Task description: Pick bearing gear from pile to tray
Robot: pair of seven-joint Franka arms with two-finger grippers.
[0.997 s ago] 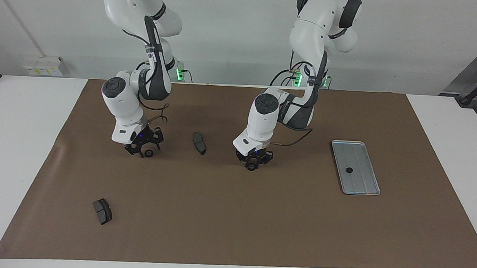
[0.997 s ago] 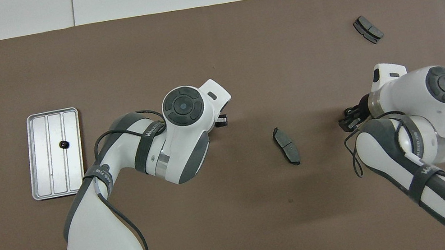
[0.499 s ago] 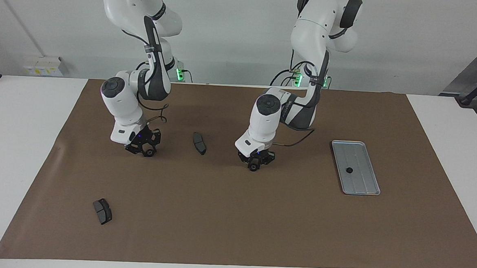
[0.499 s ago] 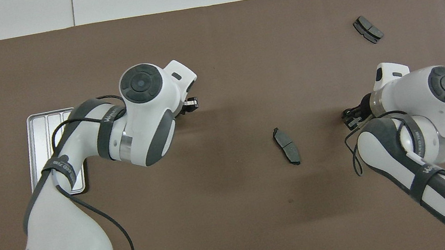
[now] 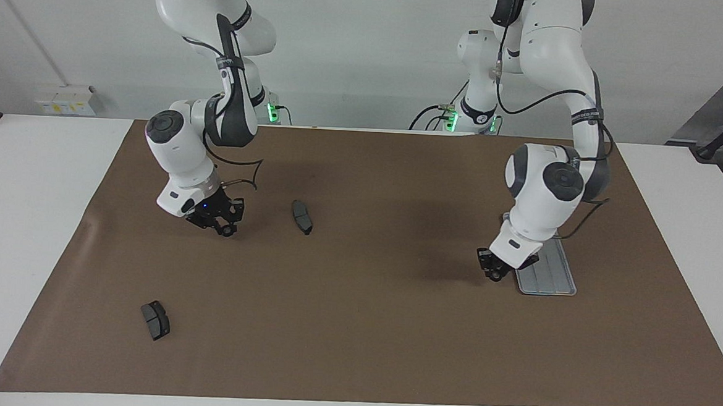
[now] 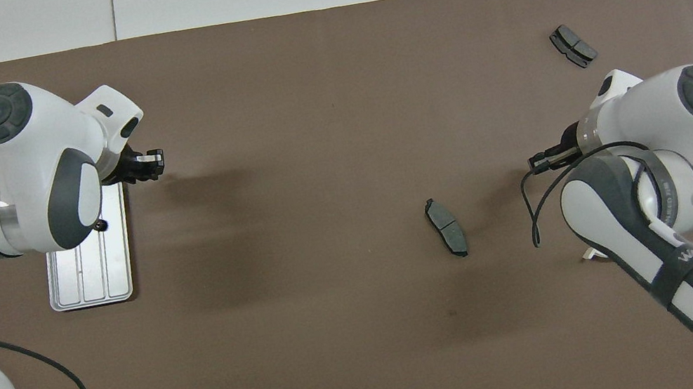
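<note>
Tray (image 5: 553,282), toward the left arm's end: one black gear (image 6: 101,225) is already lodged in it.
Left gripper (image 5: 495,272): held over the mat (image 5: 354,339), just beside the tray. Its grasp cannot be told.
Right gripper (image 5: 219,225): set at a second gear (image 5: 228,230). Its hold cannot be told.
Task judged partly done: this second gear is not yet delivered.

Bright even light, soft arm shadows, sharp focus.
</note>
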